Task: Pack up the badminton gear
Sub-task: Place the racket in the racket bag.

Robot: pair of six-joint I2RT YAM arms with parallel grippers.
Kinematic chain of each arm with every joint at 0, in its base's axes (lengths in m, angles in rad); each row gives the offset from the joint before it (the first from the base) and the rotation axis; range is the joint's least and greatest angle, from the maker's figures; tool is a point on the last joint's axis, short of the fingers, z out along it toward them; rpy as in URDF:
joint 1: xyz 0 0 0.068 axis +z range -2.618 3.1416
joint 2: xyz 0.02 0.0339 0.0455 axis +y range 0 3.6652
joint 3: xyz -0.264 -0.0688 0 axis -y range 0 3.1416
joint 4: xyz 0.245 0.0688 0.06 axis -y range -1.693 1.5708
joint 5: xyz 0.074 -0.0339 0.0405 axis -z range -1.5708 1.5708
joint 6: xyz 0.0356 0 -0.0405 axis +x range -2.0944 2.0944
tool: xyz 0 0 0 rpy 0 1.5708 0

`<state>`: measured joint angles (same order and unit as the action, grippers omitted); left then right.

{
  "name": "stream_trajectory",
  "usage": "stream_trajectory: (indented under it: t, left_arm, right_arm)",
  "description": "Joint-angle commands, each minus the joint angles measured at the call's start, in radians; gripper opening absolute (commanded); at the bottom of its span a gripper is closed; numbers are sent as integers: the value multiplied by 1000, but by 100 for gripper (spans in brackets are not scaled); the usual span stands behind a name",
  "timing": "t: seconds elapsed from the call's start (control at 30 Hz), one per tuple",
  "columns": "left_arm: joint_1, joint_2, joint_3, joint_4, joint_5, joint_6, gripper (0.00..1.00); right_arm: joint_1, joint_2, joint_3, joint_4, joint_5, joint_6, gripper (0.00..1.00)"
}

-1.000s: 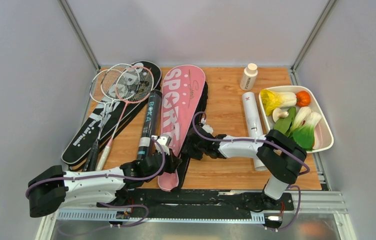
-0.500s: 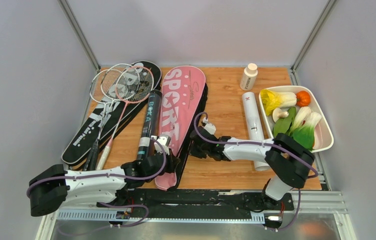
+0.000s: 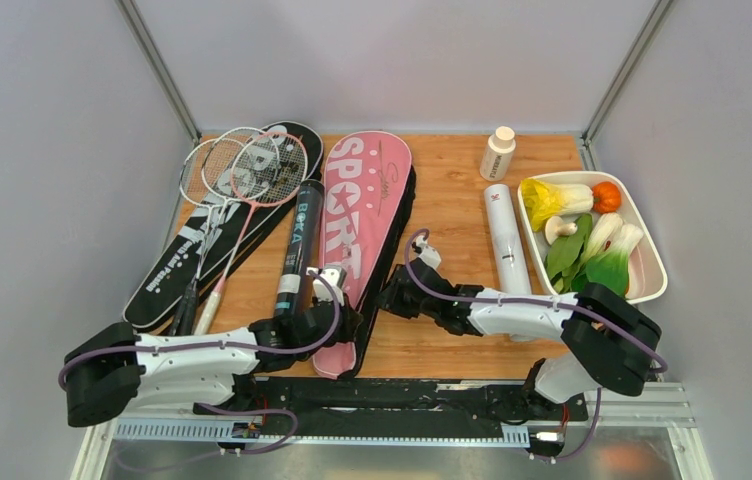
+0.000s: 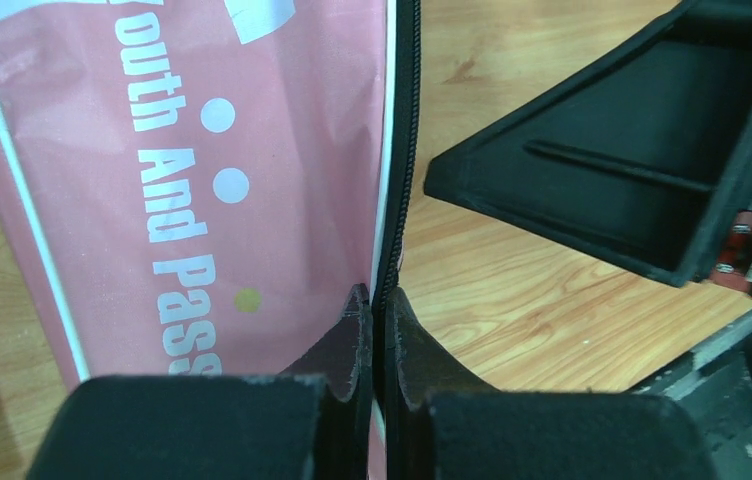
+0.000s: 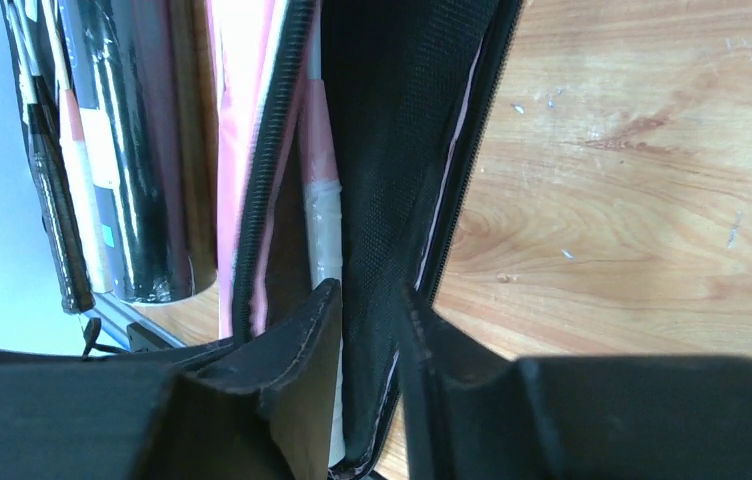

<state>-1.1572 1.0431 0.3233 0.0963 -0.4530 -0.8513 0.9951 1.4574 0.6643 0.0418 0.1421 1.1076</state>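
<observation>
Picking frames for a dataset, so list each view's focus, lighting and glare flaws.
Top view: sharp, evenly lit, soft shadows under the arms on the table. Left wrist: the pink bag has crisp lettering, the left hand dark and slightly soft. Right wrist: bag interior murky, wood grain crisp, glare on the shiny dark tube.

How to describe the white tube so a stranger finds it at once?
Find the white tray of toy vegetables at the table's right. Just left of it lies the white tube, pointing front to back. Unlike the upright bottle behind it, it lies flat and long.
</observation>
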Motion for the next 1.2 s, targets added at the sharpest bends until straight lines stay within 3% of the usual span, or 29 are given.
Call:
stream_trajectory:
  t: [0.0, 0.07, 0.23, 0.47, 0.63, 0.73, 0.93, 1.17]
  left_arm:
    - [-2, -115, 8, -14, -52, -29, 0]
    - [-2, -141, -5, -13, -52, -40, 0]
    - [-2, -150, -32, 19, -36, -66, 0]
    - [-2, -124, -40, 41, -24, -64, 0]
    - [-2, -112, -51, 69, -10, -73, 0]
    - [-2, -111, -60, 77, -7, -85, 0]
    - [-1, -110, -50, 33, -58, -82, 0]
    - [1, 9, 47, -126, -204, -77, 0]
  right_arm:
    - [6, -1, 0, 77, 134, 34, 32]
    - [-7, 4, 12, 66, 172, 38, 34]
    - [-16, 81, 113, -35, 297, 23, 50]
    - [-38, 245, 221, -73, 315, 34, 59]
    - [-49, 344, 267, -87, 338, 48, 60]
    - [-54, 382, 278, -94, 342, 47, 53]
    - [-56, 327, 257, -125, 369, -8, 1]
    - [-56, 110, 215, -105, 252, -221, 0]
